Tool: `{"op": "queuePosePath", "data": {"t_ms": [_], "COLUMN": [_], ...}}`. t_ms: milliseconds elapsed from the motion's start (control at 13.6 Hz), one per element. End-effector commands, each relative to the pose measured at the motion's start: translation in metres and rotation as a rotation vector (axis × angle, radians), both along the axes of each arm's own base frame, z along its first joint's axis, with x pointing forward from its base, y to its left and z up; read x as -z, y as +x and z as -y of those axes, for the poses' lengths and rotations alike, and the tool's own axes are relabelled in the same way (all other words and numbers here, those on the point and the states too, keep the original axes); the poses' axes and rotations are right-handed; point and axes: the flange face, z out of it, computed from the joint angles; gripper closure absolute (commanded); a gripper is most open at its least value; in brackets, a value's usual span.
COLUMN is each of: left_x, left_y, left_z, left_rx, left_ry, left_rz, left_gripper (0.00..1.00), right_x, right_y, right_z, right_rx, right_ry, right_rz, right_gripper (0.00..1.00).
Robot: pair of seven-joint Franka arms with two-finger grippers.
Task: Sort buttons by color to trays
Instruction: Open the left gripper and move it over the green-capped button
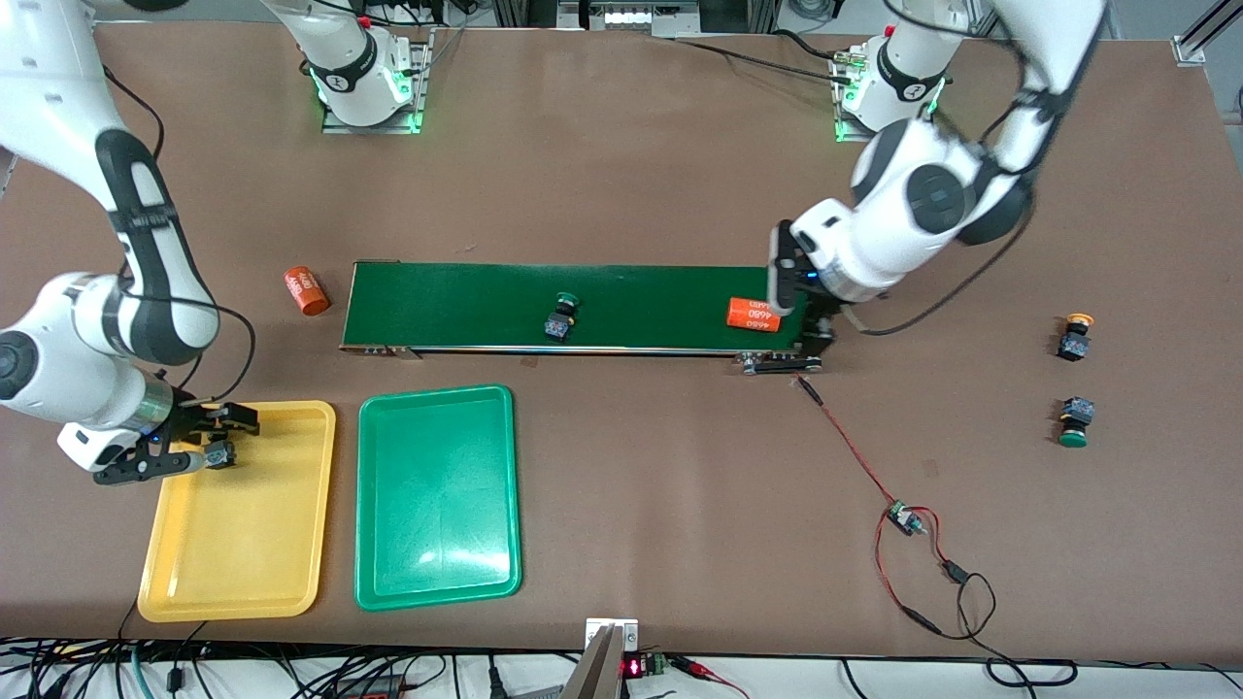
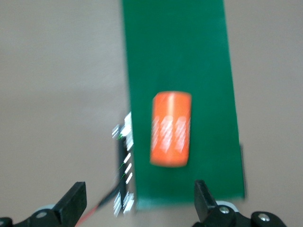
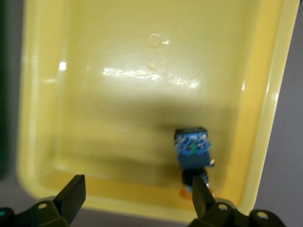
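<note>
My right gripper [image 1: 207,442] [image 3: 137,191] stands open over the corner of the yellow tray [image 1: 243,573] [image 3: 94,118]. A yellow-orange button [image 1: 219,453] [image 3: 193,152] lies in that tray, loose, close by one finger. The green tray [image 1: 437,544] sits beside it with nothing in it. A green button [image 1: 561,318] lies on the conveyor belt [image 1: 641,291] [image 2: 189,56]. Another yellow-orange button [image 1: 1074,338] and a green button [image 1: 1074,423] sit on the table at the left arm's end. My left gripper [image 1: 814,335] [image 2: 139,198] is open over the belt's end.
An orange cylinder [image 1: 755,314] [image 2: 171,128] with white print lies on the belt just under my left gripper. A second one [image 1: 307,290] lies on the table off the belt's other end. Red and black wires with a small board [image 1: 903,517] trail from the belt toward the front camera.
</note>
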Motion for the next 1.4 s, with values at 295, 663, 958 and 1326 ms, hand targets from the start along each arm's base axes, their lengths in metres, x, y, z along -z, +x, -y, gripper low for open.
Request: {"op": "queuePosePath", "data": {"t_ms": [295,663,958,1326], "left_x": [-0.007,0.03,0.051,0.082], "left_y": [0.039,0.04,0.041,0.059], "left_z": [-0.207,-0.343,-0.424,-0.467], "left_rx": [-0.381,-0.785,-1.051,-1.331], "left_ry": [-0.008,0.02,0.014,-0.017], "left_rz": [-0.063,-0.176,-0.167,-0.178], "left_gripper": [0.0,0.0,0.0,0.0], "right_x": [-0.146,-0.159,-0.141,-0.104], "right_y": [-0.051,-0.073,-0.077,-0.084], "right_z": [-0.098,-0.19,-0.226,-0.296], "right_rx": [0.12,0.352,0.49,0.519], "right_ry": [0.006,-0.021,-0.025,-0.043], "right_rz": [-0.145,-0.208,-0.249,-0.244], "right_gripper": [0.0,0.0,0.0,0.0]}}
